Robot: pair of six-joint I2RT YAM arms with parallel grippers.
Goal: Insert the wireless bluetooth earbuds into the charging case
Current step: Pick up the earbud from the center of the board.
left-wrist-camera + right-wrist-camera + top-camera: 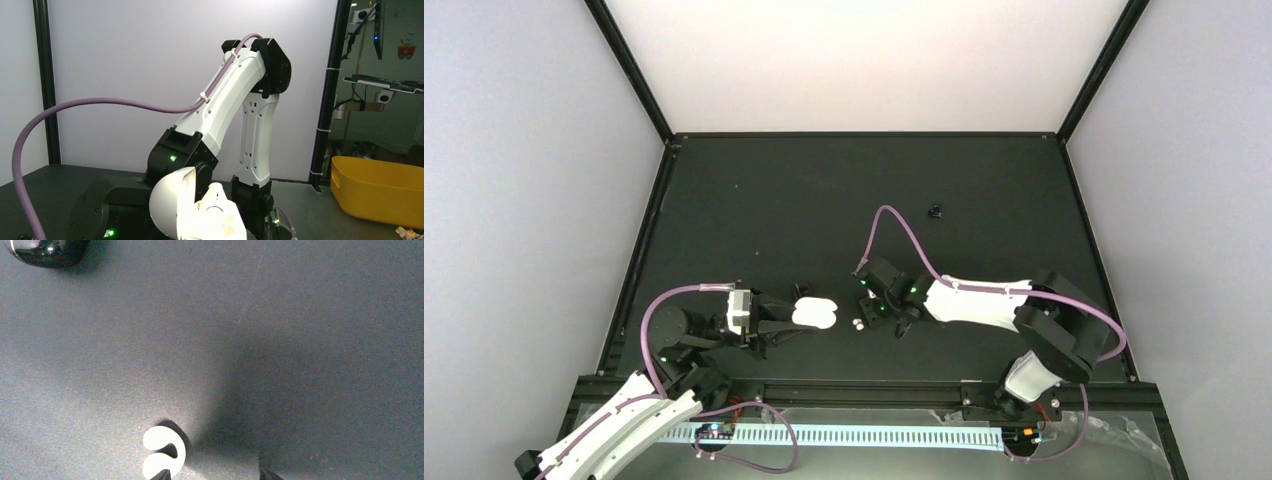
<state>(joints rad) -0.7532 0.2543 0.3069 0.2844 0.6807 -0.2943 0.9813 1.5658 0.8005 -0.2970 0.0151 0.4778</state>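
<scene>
While the left hand (792, 320) pinches the case (816, 314), the part-spread right hand (215, 475), off-centre on the earbud (162, 452), may flick it away.

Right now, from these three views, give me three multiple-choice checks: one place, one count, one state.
1. Where does the earbud lie relative to the charging case?
A. inside it
B. far behind it, at the far edge
C. on the table beside it, toward the right jaws

2. How many earbuds show in the top view?
A. one
B. two
C. four

3. The charging case is:
A. open, held in the left jaws
B. shut, lying on the table
C. open, held in the right jaws

Answers: 1 C, the white piece sits on bare table next to the case. 2 A, the two white specks are the ends of one earbud. 3 A, the left wrist view shows its lid raised.
</scene>
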